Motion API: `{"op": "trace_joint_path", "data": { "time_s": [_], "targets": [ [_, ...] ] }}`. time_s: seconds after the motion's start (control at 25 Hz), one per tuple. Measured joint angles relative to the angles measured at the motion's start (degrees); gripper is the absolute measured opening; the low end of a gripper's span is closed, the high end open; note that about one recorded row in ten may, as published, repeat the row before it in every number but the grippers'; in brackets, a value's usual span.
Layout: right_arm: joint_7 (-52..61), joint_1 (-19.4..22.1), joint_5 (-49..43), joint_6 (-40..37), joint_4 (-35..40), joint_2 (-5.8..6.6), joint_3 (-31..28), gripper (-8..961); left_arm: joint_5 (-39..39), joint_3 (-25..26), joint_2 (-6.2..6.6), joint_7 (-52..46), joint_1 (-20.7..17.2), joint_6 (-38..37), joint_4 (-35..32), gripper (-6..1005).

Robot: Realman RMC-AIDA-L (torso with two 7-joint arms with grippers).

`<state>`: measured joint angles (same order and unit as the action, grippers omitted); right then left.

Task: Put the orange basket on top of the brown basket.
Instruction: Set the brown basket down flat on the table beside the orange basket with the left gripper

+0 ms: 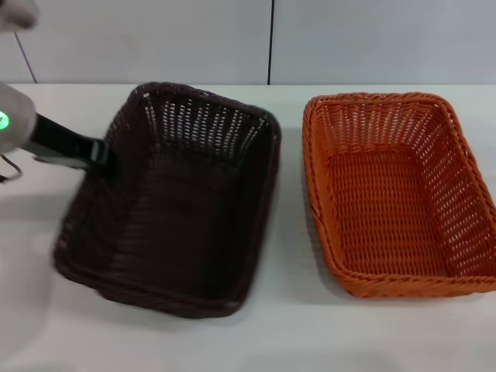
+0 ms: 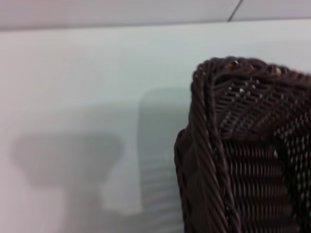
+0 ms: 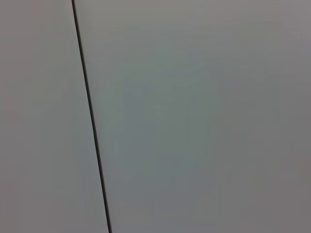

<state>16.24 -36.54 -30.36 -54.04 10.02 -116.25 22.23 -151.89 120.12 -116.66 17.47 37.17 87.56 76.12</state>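
Our left claw (image 1: pixel 107 159) sits at the brown basket (image 1: pixel 174 201), grip unclear; beyond it the orange basket (image 1: pixel 399 194) waits unstacked.

left arm: reached in from the left, low over the table | left gripper (image 1: pixel 105 153): black fingers at the brown basket's (image 1: pixel 178 209) left rim, grip unclear | right arm: out of head view

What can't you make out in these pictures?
- Left gripper, head view: its tip sits against the brown basket rim; grip unclear.
- Right gripper: in no view; the right wrist view shows only a wall.
- Orange basket: right edge cut off by the head view's border.
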Motion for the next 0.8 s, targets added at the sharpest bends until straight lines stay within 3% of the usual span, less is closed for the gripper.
{"op": "trace_joint_path", "data": {
  "time_s": [0.28,0.4,0.6,0.8],
  "targets": [
    [0.42,0.16,0.05,-0.04,0.12,0.01,0.0,589,1.65,8.79,2.58,7.56,3.11,7.86,3.15,204],
    [0.45,0.15,0.05,-0.18,0.26,0.15,0.0,588,2.96,11.74,4.85,11.32,5.03,10.82,2.93,202],
    [0.94,0.11,0.05,-0.2,0.27,0.26,0.07,588,7.81,12.4,9.86,17.19,6.84,13.58,-0.12,202],
    [2.09,0.26,0.05,-0.26,0.27,0.25,0.35,587,13.09,12.41,14.73,24.66,9.93,16.77,-11.03,208]
  ]
}}
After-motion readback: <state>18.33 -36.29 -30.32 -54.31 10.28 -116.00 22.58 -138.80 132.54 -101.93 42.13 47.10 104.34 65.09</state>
